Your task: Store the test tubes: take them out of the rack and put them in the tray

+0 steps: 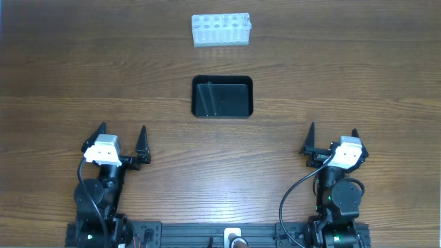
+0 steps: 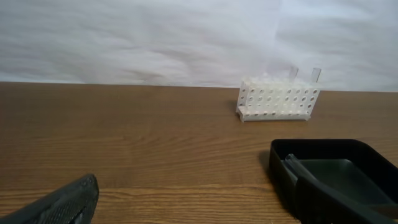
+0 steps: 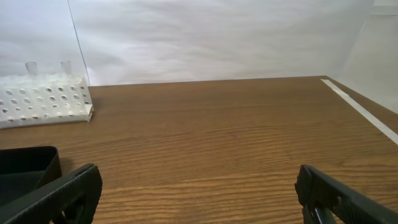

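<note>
Desk (image 1: pixel 69 83): brown wood grain.

Rack (image 1: pixel 220 30): white, perforated sides. It stands close to the desk's far edge, about midway along it, with its long side parallel to that edge. Two clear test tubes (image 2: pixel 293 73) rise above its top, side by side toward one end. Whether the other holes are filled cannot be told.

Tray (image 1: pixel 222 96): black, shallow, with rounded corners. It sits on the middle of the desk, directly on the near side of the rack and apart from it, with bare wood between them. A clear tube-like shape (image 1: pixel 209 95) lies inside along the tray's left wall. How many pieces are in there cannot be made out.

Left hand (image 1: pixel 122 131): near the desk's near edge, on the left side, well apart from the tray. Its fingers are spread wide and nothing is between them. It points toward the far edge.

Right hand (image 1: pixel 333 132): near the desk's near edge, on the right side, also well apart from the tray. Its fingers are spread wide and it holds nothing.

A pale strip (image 3: pixel 357 107) runs along the desk's right edge.
</note>
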